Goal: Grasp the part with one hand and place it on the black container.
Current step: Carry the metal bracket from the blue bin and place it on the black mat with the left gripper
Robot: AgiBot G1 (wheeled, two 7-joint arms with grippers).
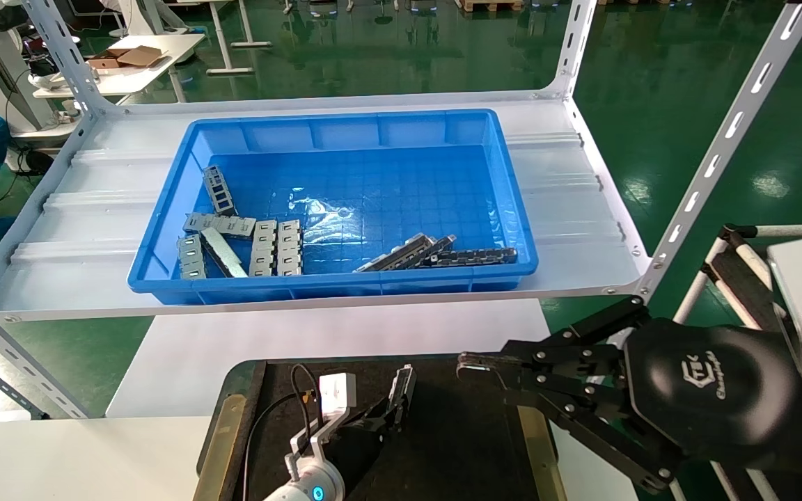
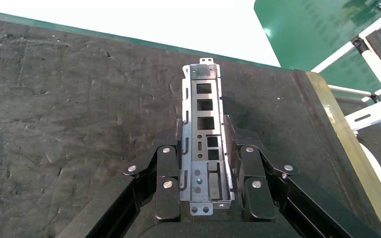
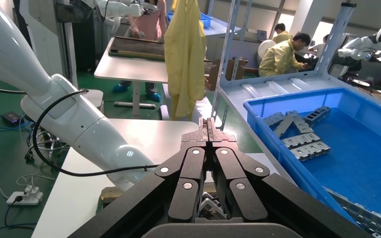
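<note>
placement is nearly done: left gripper (image 2: 206, 163) is clamped on the part (image 2: 206, 136), holding it low over the black container (image 2: 69, 114); whether the metal touches the felt i cannot tell. what seems left is to set it down and let go. right gripper (image 3: 208, 130) hangs beside the tray's right edge with its fingers pressed together, holding nothing. one part is in hand, none lies loose on the tray. blue bin (image 1: 164, 278) on the shelf holds about seven grey plates (image 1: 276, 247) at its left, plus some dark pieces (image 1: 436, 254) at its front right, too overlapped to count.
</note>
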